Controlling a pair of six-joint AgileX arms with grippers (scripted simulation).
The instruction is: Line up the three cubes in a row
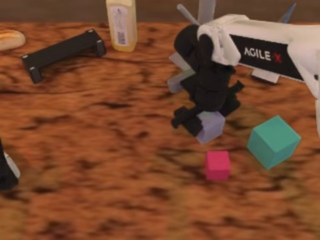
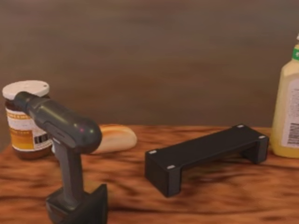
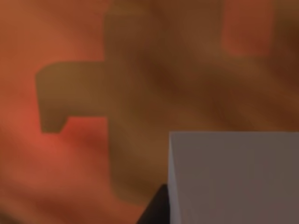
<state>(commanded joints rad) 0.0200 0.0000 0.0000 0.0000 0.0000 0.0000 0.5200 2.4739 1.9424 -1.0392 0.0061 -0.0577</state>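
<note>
Holding the lavender-grey cube [image 1: 211, 125] in the right gripper [image 1: 200, 122], fingers closed on it, just above and left of the pink cube [image 1: 217, 165] in the top view. Whether raised off the table [image 1: 100, 150] or resting on it: cannot tell (right wrist view shows one flat grey face [image 3: 233, 177] over a blocky shadow, which hints at raised).

Risks, judged:
- Clipping the pink cube on descent, given the close spacing; would knock it out of line.
- Releasing crooked; held cube looks turned relative to the pink one, so faces may not align.
- Row spoiled by the teal cube [image 1: 273, 141], sitting rotated near the table's right side, apart from both others.
- Slipping in the grip: smooth, featureless faces, little to bite on.

Materials: all three cubes plain, matte, hard-edged, solid colour; pink smallest, teal largest. Table a mottled red-brown wood grain.

Left gripper [image 1: 6, 172] parked at the table's left edge; fingers not discernible. Left wrist view: drill [image 2: 70, 154], jar [image 2: 25, 119], bread roll [image 2: 114, 138], black stand [image 2: 205, 156], yellow bottle [image 2: 286, 112].
</note>
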